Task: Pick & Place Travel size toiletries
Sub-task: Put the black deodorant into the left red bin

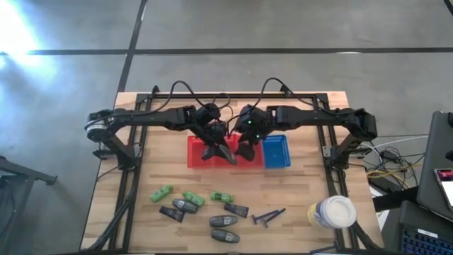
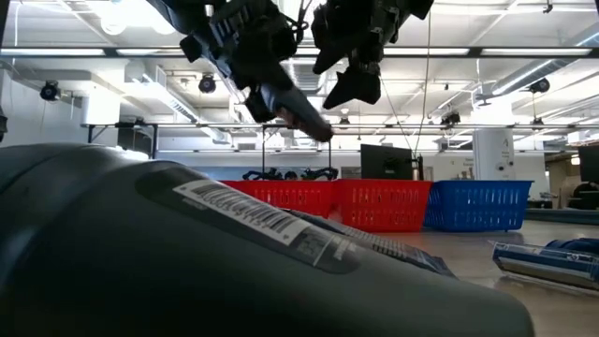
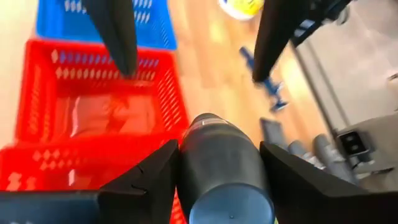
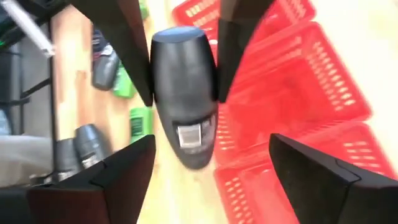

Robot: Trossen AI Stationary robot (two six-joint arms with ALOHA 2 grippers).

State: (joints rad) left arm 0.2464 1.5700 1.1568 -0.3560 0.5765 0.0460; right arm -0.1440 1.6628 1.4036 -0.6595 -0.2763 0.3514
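My left gripper (image 1: 225, 151) hangs over the red basket (image 1: 195, 157), shut on a grey rounded container (image 3: 217, 165). That container also shows in the right wrist view (image 4: 185, 93) and the low view (image 2: 301, 114). My right gripper (image 1: 245, 146) faces it from the right, open, with its fingers (image 3: 121, 37) spread wide just beyond the container's free end and touching nothing. The other toiletries lie near the table's near edge: green bottles (image 1: 193, 197), grey containers (image 1: 221, 222), dark tubes (image 1: 237, 209) and blue razors (image 1: 269, 216). My left gripper pinches the grey container by the two sides of its body (image 3: 186, 168) between both fingers. The fingers (image 4: 121, 43) come slanting down from the left and lie along it. The container is lifted clear above the red basket, tilted, and its labelled end (image 4: 189, 137) sticks out toward my right gripper.
A blue basket (image 1: 276, 152) stands right of the red baskets (image 2: 374, 201). A big white-lidded yellow jar (image 1: 333, 212) sits near the table's near right corner. One grey container (image 2: 187, 253) lies right in front of the low camera and blocks much of that view.
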